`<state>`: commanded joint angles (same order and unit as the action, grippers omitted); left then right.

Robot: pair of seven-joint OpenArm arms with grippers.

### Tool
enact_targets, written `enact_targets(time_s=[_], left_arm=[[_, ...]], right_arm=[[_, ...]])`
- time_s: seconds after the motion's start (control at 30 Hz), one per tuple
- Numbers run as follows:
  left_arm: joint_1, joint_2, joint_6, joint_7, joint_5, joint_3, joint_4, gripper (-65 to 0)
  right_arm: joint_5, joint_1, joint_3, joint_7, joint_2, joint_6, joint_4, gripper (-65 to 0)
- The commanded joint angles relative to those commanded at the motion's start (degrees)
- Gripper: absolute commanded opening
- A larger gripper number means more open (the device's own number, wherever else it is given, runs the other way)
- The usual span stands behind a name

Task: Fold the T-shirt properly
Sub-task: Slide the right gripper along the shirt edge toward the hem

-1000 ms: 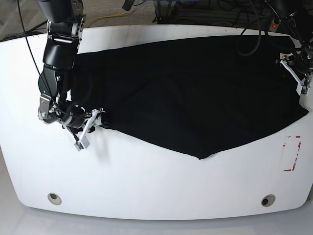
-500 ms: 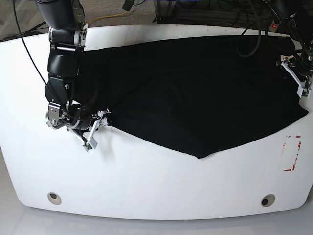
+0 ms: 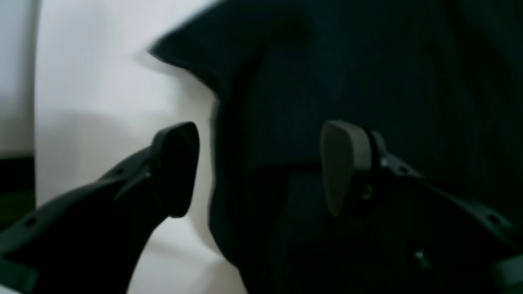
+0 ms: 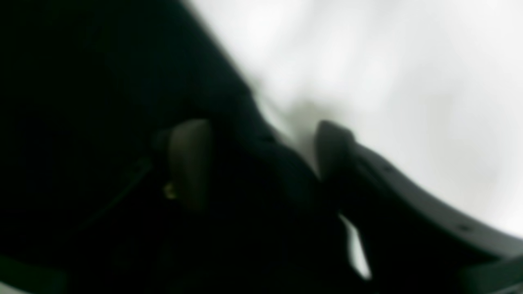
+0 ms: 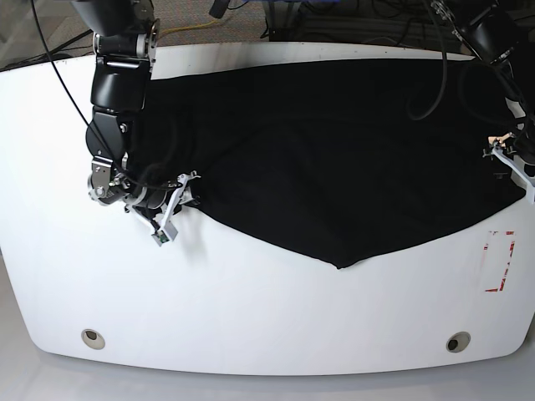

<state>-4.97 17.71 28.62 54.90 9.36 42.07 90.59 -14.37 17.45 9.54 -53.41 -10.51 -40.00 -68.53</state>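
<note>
The black T-shirt (image 5: 334,150) lies spread across the white table (image 5: 251,317), its lower edge coming to a point near the middle. My right gripper (image 5: 173,209) is at the shirt's left edge. In the right wrist view (image 4: 261,159) it is open, with a fold of the shirt (image 4: 81,81) between the jaws. My left gripper (image 5: 510,160) is at the shirt's right edge. In the left wrist view (image 3: 259,167) it is open and straddles the shirt's edge (image 3: 367,61), one finger (image 3: 175,167) over bare table.
A red-and-white marker (image 5: 499,261) lies on the table near the right edge. Two round holes (image 5: 93,337) (image 5: 457,342) sit near the front corners. Cables run behind the table's back edge.
My right gripper has moved right, and the shirt's left edge has shifted right with it. My left gripper has moved toward the front along the shirt's right edge.
</note>
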Motion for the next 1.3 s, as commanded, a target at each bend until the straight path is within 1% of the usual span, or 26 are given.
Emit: enact_targets(time_s=[0.03, 0.1, 0.17, 0.2, 0.23, 0.27, 0.37, 0.5, 0.63, 0.7, 0.73, 0.8, 0.87, 0.97, 1.03, 1.1, 1.13, 1.2, 1.27, 1.3], left_arm=[[-0.4, 0.0, -2.1, -0.8, 0.0, -0.2, -0.8, -21.4], [-0.8, 0.3, -5.1, -2.0, 0.1, -0.4, -3.8, -20.4], [-2.0, 0.7, -5.9, -3.2, 0.1, -0.4, -6.7, -15.3], [-3.3, 1.3, -6.0, -3.9, 0.1, -0.1, -8.3, -11.7], [-4.4, 2.0, -6.2, -5.3, 0.1, 0.0, -10.7, -7.5], [-4.8, 2.4, -6.2, -6.2, 0.1, 0.0, -12.5, -5.8], [-5.3, 4.4, -6.5, -10.2, 0.1, -0.4, -19.3, -5.1], [-8.4, 6.5, -8.2, -13.5, 0.1, -0.4, -26.6, -4.7], [-11.0, 8.9, -7.7, -15.5, 0.3, -0.4, -34.6, -4.7], [-12.5, 9.0, -7.6, -16.8, 0.2, -0.5, -37.9, -4.7], [-13.0, 9.0, -7.1, -17.4, 0.2, -0.6, -38.9, -4.9], [-14.0, 9.0, -5.3, -18.3, 0.2, -2.9, -40.8, -5.1], [-14.1, 8.9, -4.5, -18.4, 0.4, -4.8, -41.4, -5.1], [-14.1, 8.4, -4.3, -18.4, 0.4, -6.9, -41.1, -6.7], [-14.1, 8.4, -4.3, -18.4, 0.4, -7.0, -41.5, -15.4], [-14.1, 8.4, -4.2, -18.4, 0.4, -7.0, -41.5, -28.2], [-14.1, 8.4, -4.2, -18.4, 0.4, -7.0, -41.5, -34.9], [-14.0, 8.4, -4.2, -18.4, 0.4, -7.0, -41.2, -52.5], [-14.0, 8.4, -4.2, -18.4, 0.4, -7.0, -41.1, -65.0], [-13.9, 8.4, -4.1, -18.1, 0.4, -7.0, -41.1, -65.0]], right_arm=[[-0.4, 0.0, -0.1, 0.0, 0.0, 0.00, 0.0, -41.7], [-0.4, 0.1, -0.1, 0.0, 0.1, 0.00, 0.0, -43.3], [-0.4, 0.2, -0.1, 0.0, 0.1, 0.00, 0.0, -42.2], [-0.4, 0.3, -0.1, 0.0, 0.1, 0.00, 0.0, -40.6], [-0.4, 0.3, -0.1, 0.0, 0.1, 0.00, 0.0, -37.6], [-0.4, 0.3, -0.1, 0.0, 0.1, 0.00, 0.0, -35.5], [-0.4, 0.3, -0.1, 0.0, 0.1, 0.00, 0.0, -31.2], [-0.4, 0.2, -0.1, 0.1, -0.1, 0.00, 0.0, -31.5], [-0.4, 0.1, 0.1, 0.1, -0.1, 0.00, 0.0, -31.5], [-0.4, 0.0, 0.1, 0.1, -0.1, 0.00, 0.0, -31.5], [-0.4, 0.0, 0.1, 0.1, -0.1, 0.00, -0.1, -31.5], [-0.4, 0.0, 0.1, 0.0, 0.0, 0.00, -0.2, -31.5], [-0.4, 0.2, 0.2, -0.1, 0.0, 0.00, -0.3, -31.5], [-0.4, 0.7, 0.2, -0.1, 0.0, 0.00, -0.3, -31.5], [-0.4, 2.3, 0.2, -0.4, 0.0, 0.00, -0.3, -31.4], [-0.4, 3.5, 0.2, -1.1, -0.1, 0.00, -0.3, -31.2], [-0.4, 4.1, 0.2, -1.4, -0.1, 0.00, -0.3, -31.1], [-0.4, 5.4, 0.2, -1.4, -0.1, 0.00, -0.2, -31.1], [0.1, 6.8, 0.0, -1.4, 0.0, 0.00, 0.2, -30.9], [0.2, 7.2, -0.1, -1.3, 0.1, 0.00, 0.4, -30.9]])
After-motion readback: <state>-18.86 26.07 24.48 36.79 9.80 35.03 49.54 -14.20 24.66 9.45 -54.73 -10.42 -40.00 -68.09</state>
